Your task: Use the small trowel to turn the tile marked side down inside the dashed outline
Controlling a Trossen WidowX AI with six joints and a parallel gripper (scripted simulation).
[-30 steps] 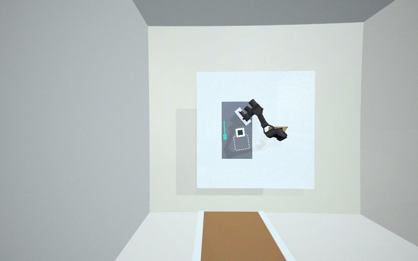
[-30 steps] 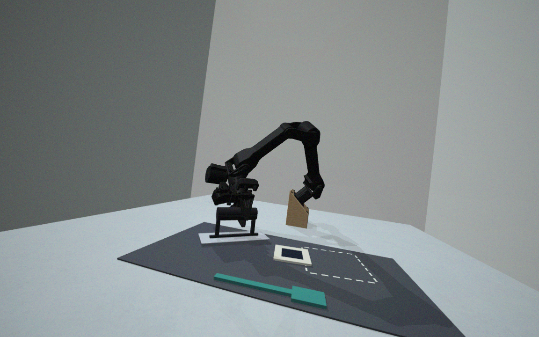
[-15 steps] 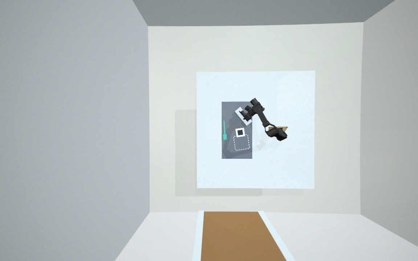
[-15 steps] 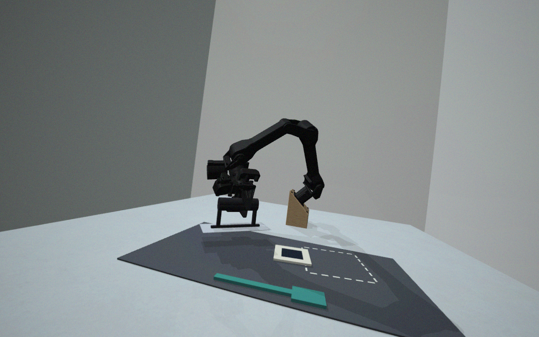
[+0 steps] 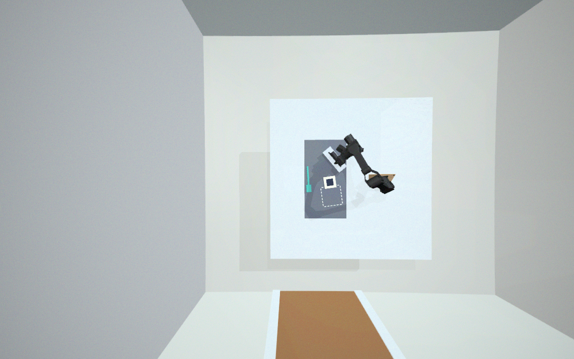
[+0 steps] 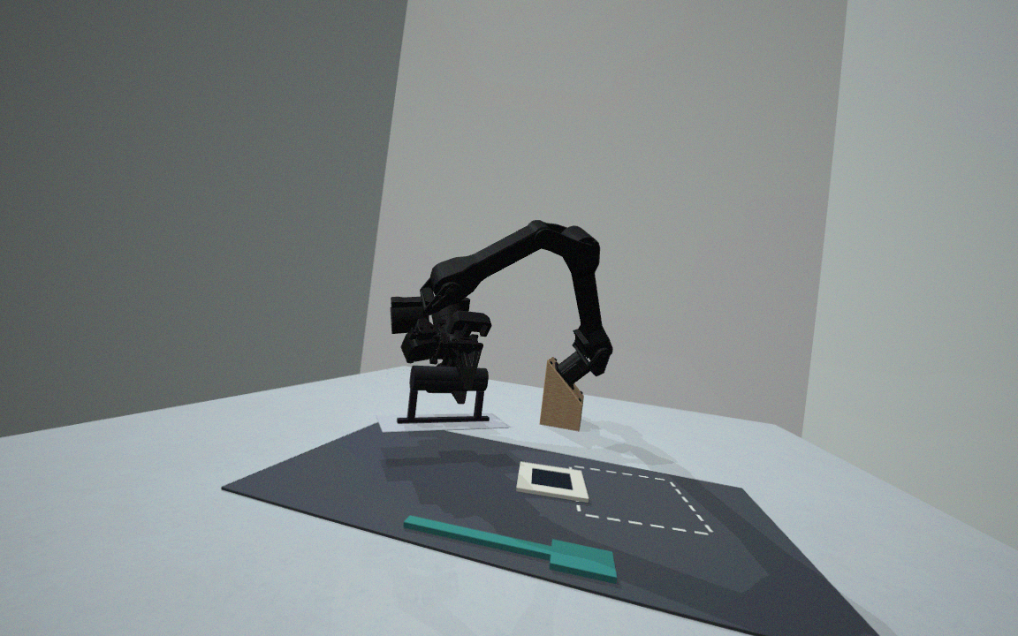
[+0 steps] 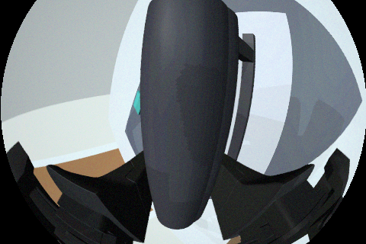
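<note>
Gripper is clenching the fat dark handle of a float-type tool. The handle is sitting on two posts above a thin white blade. We are taking this to be the trowel. The wrist view is showing the handle filling the gap between the jaws, gripped across its width.

- The trowel is at the far corner of the mat, with its blade roughly level. We cannot tell whether the blade is touching the mat or hanging just above it.
- The tile is lying flat on the mat, dark mark up. It is touching the left edge of the outline but mostly sitting outside it. The flip is not yet begun.
- A teal paddle is lying along the mat's near edge, apart from the tile.
- A brown wedge is standing on the worktop by the arm's base.

Handling, as we are judging it:
- The tile is looking stiff, thin and light, with low edges. It is likely to slide ahead of the blade rather than ride up onto it.
- The blade is looking rigid and thin enough to slip under a rim.
- The round handle may roll in the jaws under prying load, so a mid-handle hold is serving best.
- Entering from the edge away from the outline should tip the tile into it.
</note>
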